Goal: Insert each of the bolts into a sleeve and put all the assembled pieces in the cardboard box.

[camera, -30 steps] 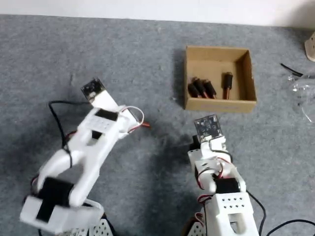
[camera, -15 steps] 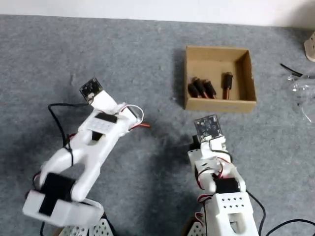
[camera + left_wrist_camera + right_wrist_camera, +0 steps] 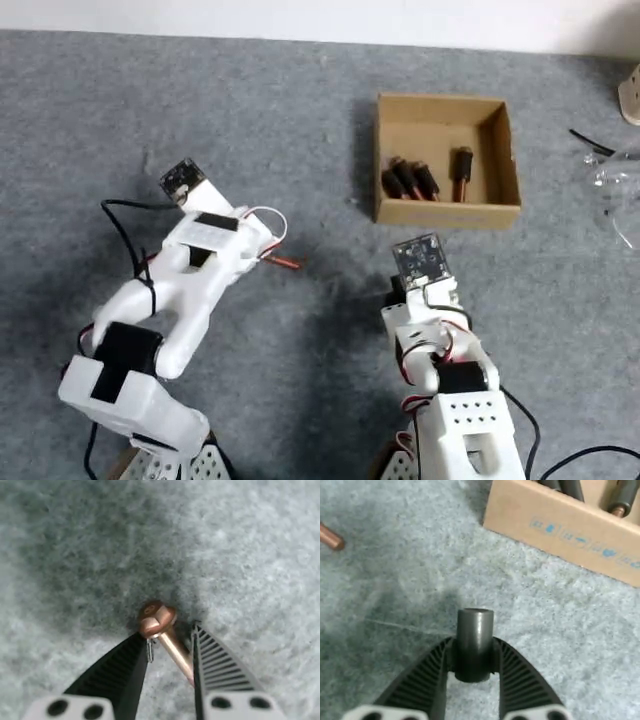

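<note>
Your left fingers (image 3: 125, 665) are part open around the bolt (image 3: 159, 620) lying askew, right fingers (image 3: 515, 675) clasping the sleeve (image 3: 475, 640); that tilt is risking jamming.

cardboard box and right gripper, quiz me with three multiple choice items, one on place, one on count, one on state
1. Where is the cardboard box?
A. just ahead of the right gripper
B. between the two arms' bases
C. behind the left arm

2. How many assembled pieces lie in it?
A. two
B. four
C. six

3. The right gripper is:
A. open and empty
B. shut on a dark sleeve
C. shut on a copper bolt

Answers: 1 A, the right wrist view shows the box just beyond the gripper. 2 B, the high view shows three side by side and one apart. 3 B, the sleeve is clamped in it.
</note>
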You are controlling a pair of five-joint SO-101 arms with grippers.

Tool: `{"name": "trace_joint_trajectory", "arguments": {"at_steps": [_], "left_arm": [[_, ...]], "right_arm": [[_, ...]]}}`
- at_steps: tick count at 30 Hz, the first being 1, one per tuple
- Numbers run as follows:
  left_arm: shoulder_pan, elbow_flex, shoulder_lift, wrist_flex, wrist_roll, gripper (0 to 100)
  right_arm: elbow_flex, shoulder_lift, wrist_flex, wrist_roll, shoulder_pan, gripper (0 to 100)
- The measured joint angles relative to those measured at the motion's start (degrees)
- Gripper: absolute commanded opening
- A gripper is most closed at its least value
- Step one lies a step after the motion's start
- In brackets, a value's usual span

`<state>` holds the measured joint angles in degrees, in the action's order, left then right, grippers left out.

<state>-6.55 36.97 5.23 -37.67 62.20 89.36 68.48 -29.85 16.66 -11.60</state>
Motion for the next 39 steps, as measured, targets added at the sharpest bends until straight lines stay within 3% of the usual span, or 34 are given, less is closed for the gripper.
{"name": "trace_joint_trajectory", "arguments": {"at_steps": [8,11,21,31,36,39], "left_arm": [[0.00,-6.33,3.25,-9.14,0.53,12],[0.00,-9.05,5.27,-11.52,0.53,0],[0.44,-15.91,10.20,-17.85,0.09,0],[0.44,-16.62,8.97,-18.90,-13.19,0],[0.88,-8.18,-1.05,-19.08,-16.79,0],[0.79,-1.14,-9.58,-15.12,-18.55,0]], "right_arm": [[0.00,0.00,0.00,0.00,0.00,0.5],[0.00,0.00,0.00,0.18,0.00,0.5],[0.18,0.00,0.00,0.18,0.00,0.5],[0.18,0.09,0.00,0.53,0.00,0.5],[0.18,0.09,0.00,0.53,0.00,0.5],[0.18,0.09,0.00,0.53,0.00,0.5]]}}
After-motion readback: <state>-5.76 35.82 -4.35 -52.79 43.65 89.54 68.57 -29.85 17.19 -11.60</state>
